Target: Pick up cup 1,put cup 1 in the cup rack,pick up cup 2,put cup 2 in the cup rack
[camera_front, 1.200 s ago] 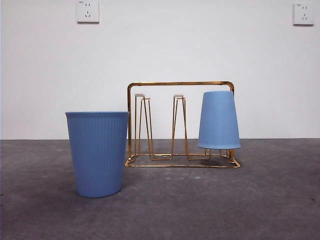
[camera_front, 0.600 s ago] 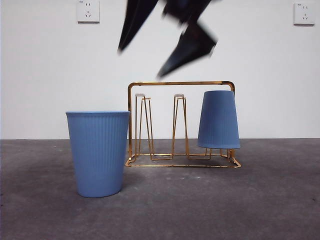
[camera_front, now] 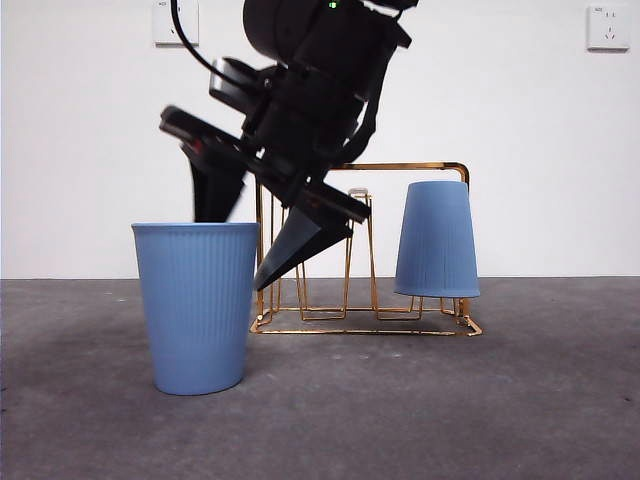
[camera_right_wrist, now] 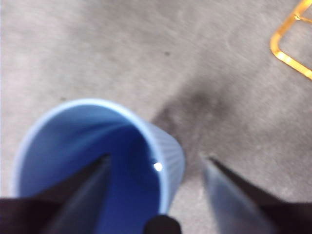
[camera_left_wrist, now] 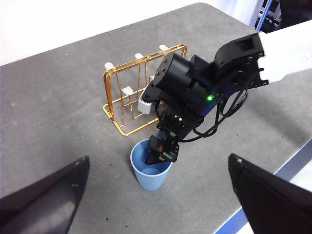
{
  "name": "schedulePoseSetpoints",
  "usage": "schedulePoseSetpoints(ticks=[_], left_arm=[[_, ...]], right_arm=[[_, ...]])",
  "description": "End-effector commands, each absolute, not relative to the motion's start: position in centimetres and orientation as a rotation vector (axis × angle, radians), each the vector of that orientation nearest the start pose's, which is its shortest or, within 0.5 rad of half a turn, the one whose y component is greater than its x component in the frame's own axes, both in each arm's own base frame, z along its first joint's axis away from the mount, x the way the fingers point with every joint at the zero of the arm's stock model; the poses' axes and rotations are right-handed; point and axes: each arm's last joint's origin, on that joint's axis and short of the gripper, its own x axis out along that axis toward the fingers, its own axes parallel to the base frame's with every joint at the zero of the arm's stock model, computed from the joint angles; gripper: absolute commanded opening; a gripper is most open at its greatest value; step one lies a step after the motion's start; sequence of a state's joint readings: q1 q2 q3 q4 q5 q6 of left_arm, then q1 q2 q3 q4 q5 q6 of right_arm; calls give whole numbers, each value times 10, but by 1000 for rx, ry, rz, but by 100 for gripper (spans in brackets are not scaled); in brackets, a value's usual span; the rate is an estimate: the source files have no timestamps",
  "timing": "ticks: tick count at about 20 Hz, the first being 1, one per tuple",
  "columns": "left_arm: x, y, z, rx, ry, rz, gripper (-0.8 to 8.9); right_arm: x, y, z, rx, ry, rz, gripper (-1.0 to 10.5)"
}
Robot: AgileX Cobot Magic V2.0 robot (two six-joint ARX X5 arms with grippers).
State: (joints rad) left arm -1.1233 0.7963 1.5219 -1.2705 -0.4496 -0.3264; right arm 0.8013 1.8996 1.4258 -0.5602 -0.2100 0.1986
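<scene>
everywhere grey table (camera_front: 520, 400), white wall (camera_front: 90, 150); right tool (camera_front: 235, 250) wide astride upright cup's (camera_front: 197, 305) rim.

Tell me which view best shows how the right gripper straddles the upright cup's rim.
The right wrist view: one finger sits inside the cup, the other outside the wall. The front view shows the same side-on; the left wrist view shows it small from above.

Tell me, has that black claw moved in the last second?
Yes. The right end effector came down from above the rack and now straddles the upright cup's rim, one jaw inside, one outside.
</scene>
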Motion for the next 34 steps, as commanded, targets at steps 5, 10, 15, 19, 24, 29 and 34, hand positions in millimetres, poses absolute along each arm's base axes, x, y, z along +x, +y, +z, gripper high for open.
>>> schedulePoseSetpoints(ticks=[5,10,15,19,24,29,34], left_arm=[[39,-56,454,34,477,-658,481],[43,-69,466,-47,387,-740,481],[53,-98,486,-117,231,-911,481],[67,-143,491,-107,162,-1151,482],[88,-195,489,-140,97,-1332,508],[107,-223,489,-254,48,-1416,509],[130,-246,489,-417,22,-1542,509]], right_arm=[[270,290,216,-183,1095,825,-12],[243,257,301,-231,841,795,-12],[172,176,418,-153,407,722,-12],[110,110,470,-73,106,704,-12],[66,63,489,-81,-90,662,-12],[37,33,497,-88,-237,645,-12],[19,14,502,-94,-350,624,-12]])
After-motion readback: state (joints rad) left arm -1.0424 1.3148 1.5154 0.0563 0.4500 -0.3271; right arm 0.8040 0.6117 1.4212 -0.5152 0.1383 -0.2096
